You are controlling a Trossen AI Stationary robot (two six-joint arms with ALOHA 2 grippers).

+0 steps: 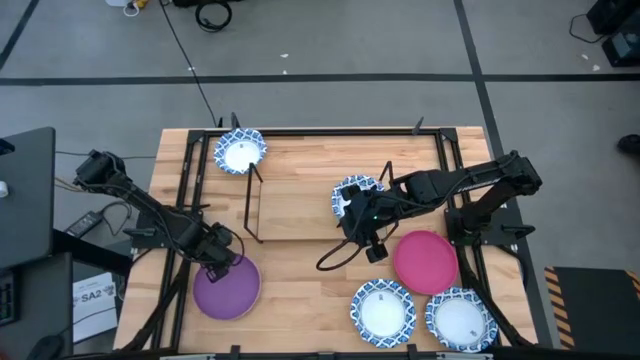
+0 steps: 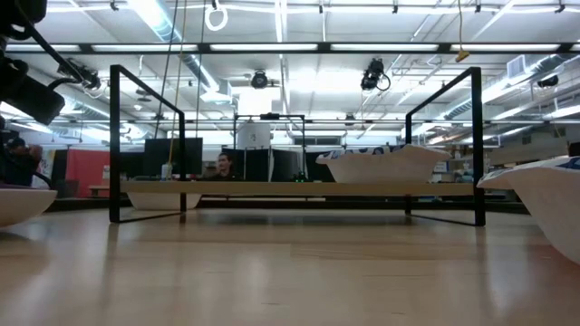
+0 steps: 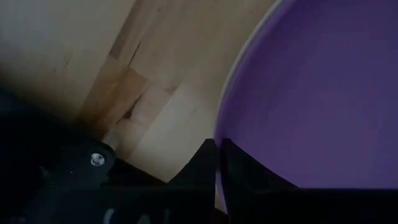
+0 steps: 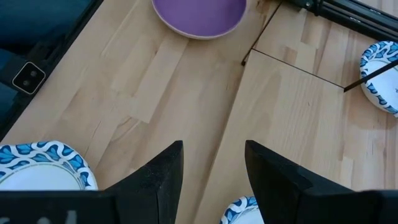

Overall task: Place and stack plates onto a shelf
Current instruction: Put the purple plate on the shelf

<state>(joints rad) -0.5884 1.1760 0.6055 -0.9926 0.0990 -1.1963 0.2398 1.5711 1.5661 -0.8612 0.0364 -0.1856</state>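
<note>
My left hand (image 1: 218, 262) is closed on the upper rim of the purple plate (image 1: 228, 289), which lies flat at the lower left of the overhead frame. The shelf (image 1: 300, 190), thin black rods around a pale wooden board, sits in the middle. One blue-and-white plate (image 1: 240, 152) rests at its upper-left corner, another (image 1: 352, 192) at its right end. The magenta plate (image 1: 425, 262) lies lower right, with two more blue-and-white plates (image 1: 382, 311) (image 1: 461, 319) side by side beneath it.
</note>
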